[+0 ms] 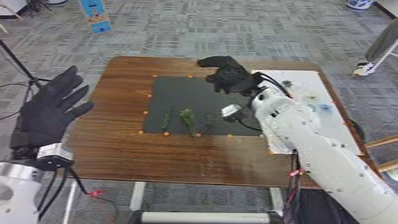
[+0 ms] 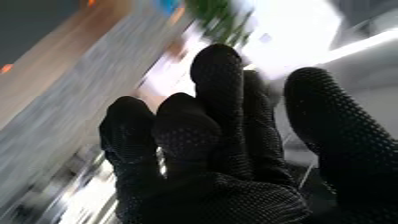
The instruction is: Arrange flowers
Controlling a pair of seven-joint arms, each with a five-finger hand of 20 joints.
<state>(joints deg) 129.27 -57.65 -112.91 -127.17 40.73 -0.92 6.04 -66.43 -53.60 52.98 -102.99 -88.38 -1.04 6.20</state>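
My right hand [image 1: 229, 76] is over the far right corner of the dark mat [image 1: 178, 90], fingers relaxed, holding nothing visible. In the right wrist view the same hand [image 2: 218, 192] has its fingers extended and loosely bent, with green foliage [image 2: 213, 15] beyond them. A leafy green stem [image 1: 187, 117] lies near the mat's front edge, beside a thinner green stem [image 1: 166, 120]. Faint items, one bluish [image 1: 326, 107], rest on the white sheet [image 1: 289, 76]; their kind is hard to tell. My left hand [image 1: 46, 112] is off the table's left side, fingers spread.
Small orange markers [image 1: 146, 112] line the mat on the brown table [image 1: 115, 145]. A dark stand [image 1: 19, 62] rises behind my left hand. Part of a wooden chair [image 1: 384, 141] stands off the table's right side. A blue board [image 1: 95, 15] is on the floor beyond.
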